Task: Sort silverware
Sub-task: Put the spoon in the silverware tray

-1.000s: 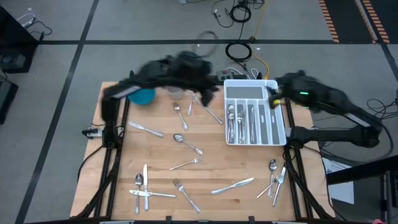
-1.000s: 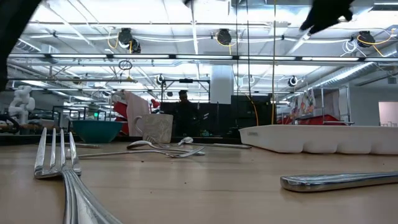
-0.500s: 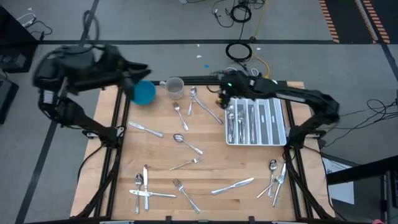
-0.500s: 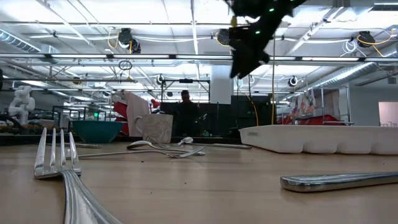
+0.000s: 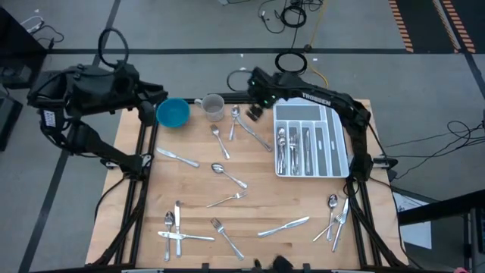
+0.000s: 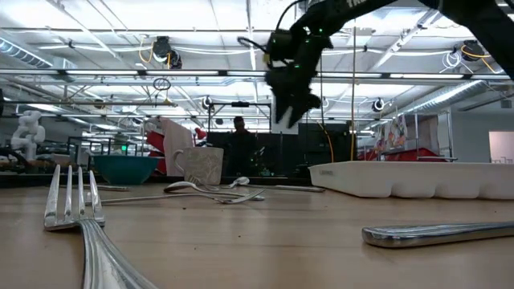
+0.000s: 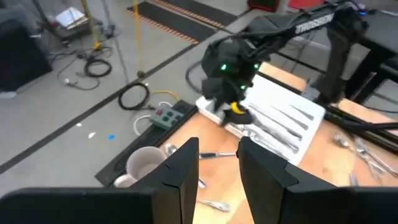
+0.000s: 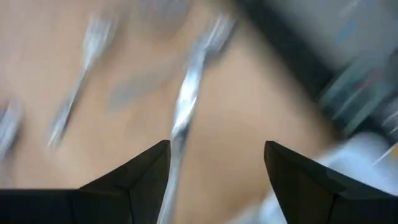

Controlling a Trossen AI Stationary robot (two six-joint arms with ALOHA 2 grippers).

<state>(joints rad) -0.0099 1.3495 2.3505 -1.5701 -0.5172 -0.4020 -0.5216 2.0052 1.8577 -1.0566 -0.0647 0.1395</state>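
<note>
Both arms have swung: the right gripper (image 5: 256,112), fingers spread and empty, now hangs over the far silverware (image 5: 250,133) beside the white tray (image 5: 341,155), apparently lining up a pick; the left gripper (image 5: 144,106), half-open and empty, waits off-table.

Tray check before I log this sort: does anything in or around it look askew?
Nothing stands out. The white tray sits flat with silverware lying lengthwise in its compartments; the other pieces are just unsorted on the table.
</note>
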